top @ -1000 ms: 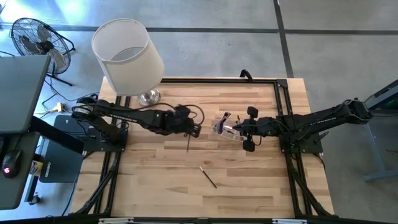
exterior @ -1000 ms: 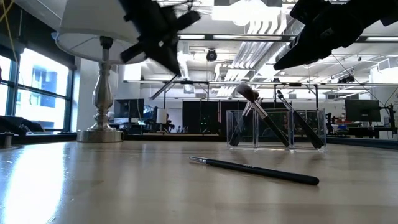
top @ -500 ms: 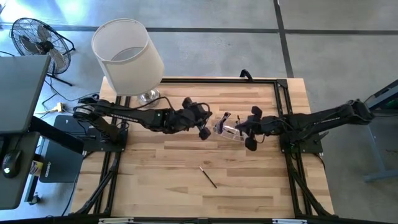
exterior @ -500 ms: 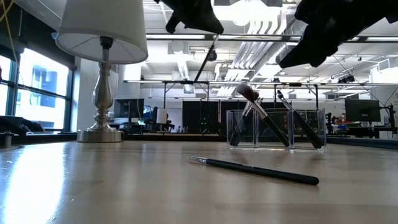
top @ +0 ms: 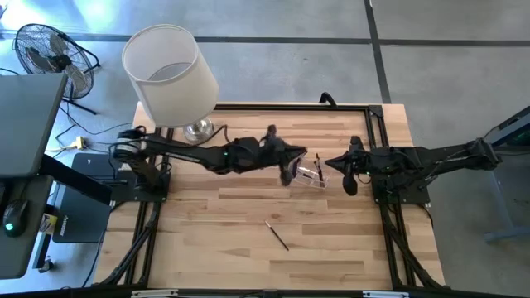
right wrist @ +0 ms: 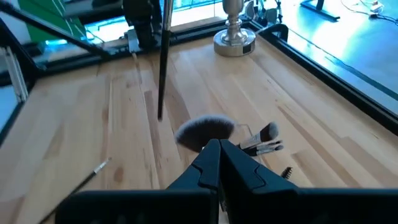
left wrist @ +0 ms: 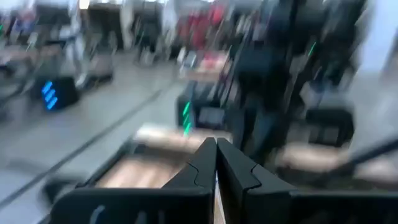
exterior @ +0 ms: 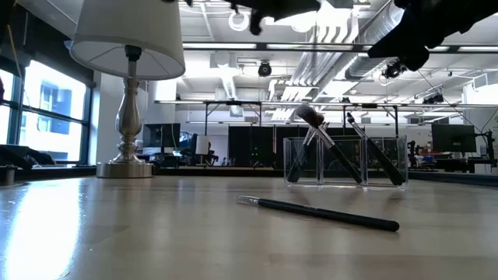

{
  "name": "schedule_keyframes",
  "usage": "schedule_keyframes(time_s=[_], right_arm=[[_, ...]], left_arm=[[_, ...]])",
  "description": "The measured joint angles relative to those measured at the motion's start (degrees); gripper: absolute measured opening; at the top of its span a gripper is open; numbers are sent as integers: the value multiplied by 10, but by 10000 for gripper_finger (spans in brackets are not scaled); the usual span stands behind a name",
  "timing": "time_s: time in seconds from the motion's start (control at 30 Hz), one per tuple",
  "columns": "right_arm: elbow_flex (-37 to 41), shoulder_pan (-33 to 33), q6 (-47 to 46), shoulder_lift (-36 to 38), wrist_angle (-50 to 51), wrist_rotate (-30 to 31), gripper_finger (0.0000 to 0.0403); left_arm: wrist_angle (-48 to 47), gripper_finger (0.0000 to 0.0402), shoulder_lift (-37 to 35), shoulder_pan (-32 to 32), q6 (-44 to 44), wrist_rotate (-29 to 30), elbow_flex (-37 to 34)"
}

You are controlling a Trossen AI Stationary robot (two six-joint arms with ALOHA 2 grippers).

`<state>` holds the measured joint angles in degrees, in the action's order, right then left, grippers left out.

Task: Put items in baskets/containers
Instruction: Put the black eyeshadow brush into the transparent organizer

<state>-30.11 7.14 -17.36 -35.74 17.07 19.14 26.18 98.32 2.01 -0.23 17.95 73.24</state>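
Over the clear plastic box [top: 308, 175]: my left jaws [top: 287, 172], gripping a slim dark brush [right wrist: 164, 56].
Beside it: my right jaws [top: 342, 172], closed, empty.
Surface [top: 215, 240]: one dark brush [top: 277, 235] lying loose.

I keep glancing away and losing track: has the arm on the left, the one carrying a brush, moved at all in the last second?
Yes. In the high view the left gripper has travelled right, away from the lamp, to the clear box.

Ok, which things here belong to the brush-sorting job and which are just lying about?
Job: clear box, brushes inside it, loose brush on the table, held brush in the left gripper; right gripper waits beside the box.
Lying about: lamp, floor fan.
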Motion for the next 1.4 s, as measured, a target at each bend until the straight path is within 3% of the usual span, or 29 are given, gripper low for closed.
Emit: schedule_keyframes(time_s=[0.23, 0.43, 0.63, 1.03, 1.2, 1.4], right_arm=[[0, 0, -9, 6, 16, -4, 0], [0, 0, -22, 8, 30, -5, 0], [0, 0, -34, 18, 49, -1, 0], [0, 0, -47, 25, 60, 24, 0], [0, 0, -47, 25, 58, 35, 0], [0, 0, -47, 25, 56, 36, 0]], left_arm=[[211, 0, 101, -51, -4, -94, 3], [271, 0, 161, -82, -31, -110, 4], [286, 0, 201, -88, -45, -127, 8], [231, 6, 212, -88, -15, -134, 7], [209, 17, 213, -88, -15, -171, 7], [198, 43, 213, -88, -15, -174, 7]])
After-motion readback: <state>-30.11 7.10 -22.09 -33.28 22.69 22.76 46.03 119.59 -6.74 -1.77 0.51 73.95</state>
